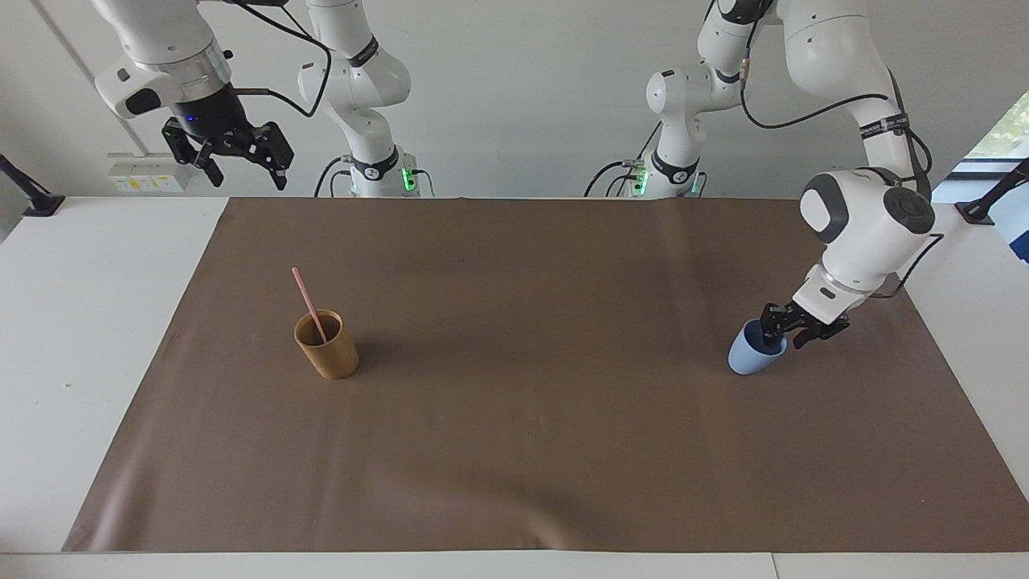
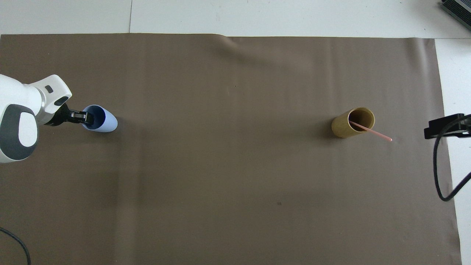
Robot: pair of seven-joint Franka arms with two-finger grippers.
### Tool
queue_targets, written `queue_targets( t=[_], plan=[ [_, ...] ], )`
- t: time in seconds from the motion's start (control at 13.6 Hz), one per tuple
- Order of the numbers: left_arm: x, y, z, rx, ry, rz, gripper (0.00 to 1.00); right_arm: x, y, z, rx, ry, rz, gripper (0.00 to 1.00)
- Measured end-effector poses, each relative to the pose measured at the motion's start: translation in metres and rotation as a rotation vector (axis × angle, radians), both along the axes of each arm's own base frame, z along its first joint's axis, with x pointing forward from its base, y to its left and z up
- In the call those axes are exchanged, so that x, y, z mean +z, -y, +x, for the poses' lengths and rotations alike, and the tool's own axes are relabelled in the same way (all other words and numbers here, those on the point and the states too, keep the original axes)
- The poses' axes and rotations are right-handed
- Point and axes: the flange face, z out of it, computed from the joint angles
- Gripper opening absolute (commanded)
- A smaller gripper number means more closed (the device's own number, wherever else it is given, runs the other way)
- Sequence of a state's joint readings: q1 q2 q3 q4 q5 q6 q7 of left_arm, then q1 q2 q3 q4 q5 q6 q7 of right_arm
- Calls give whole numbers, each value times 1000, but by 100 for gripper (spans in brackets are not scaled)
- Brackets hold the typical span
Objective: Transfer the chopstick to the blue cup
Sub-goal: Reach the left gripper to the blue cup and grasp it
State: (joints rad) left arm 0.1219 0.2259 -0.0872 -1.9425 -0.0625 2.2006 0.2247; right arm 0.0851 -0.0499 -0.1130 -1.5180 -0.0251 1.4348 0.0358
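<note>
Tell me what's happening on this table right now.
The left gripper is down at the rim of the small light-blue tapered cup, one finger inside its mouth and one outside, at the left arm's end of the brown mat. The thin pale-pink chopstick leans in the tan cylindrical cup at the right arm's end. The right gripper waits, open and raised, holding nothing.

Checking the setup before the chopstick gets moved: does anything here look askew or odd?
Nothing is spilled or damaged. The blue cup stands upright, with the left gripper at its rim. The chopstick rests slanted in the tan cup. The right gripper waits.
</note>
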Motion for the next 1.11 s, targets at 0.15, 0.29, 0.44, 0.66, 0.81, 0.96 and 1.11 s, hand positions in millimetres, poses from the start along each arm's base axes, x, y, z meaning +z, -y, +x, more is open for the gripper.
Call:
queue_targets(
  t=[0.15, 0.29, 0.44, 0.66, 0.81, 0.96, 1.11],
  plan=[
    [0, 1, 0, 7, 1, -9, 0, 0, 0, 0, 0, 0, 0, 100],
    [1, 5, 0, 2, 2, -12, 0, 0, 0, 0, 0, 0, 0, 100],
    [1, 10, 0, -7, -1, -12, 0, 0, 0, 0, 0, 0, 0, 100],
    [20, 26, -8, -34, -33, -14, 0, 0, 0, 0, 0, 0, 0, 100],
    [32, 73, -16, -27, -53, -13, 0, 0, 0, 0, 0, 0, 0, 100],
    [35, 137, -27, -8, -63, -10, 0, 0, 0, 0, 0, 0, 0, 100],
    [33, 207, -46, 38, -77, 2, 0, 0, 0, 0, 0, 0, 0, 100]
  ],
)
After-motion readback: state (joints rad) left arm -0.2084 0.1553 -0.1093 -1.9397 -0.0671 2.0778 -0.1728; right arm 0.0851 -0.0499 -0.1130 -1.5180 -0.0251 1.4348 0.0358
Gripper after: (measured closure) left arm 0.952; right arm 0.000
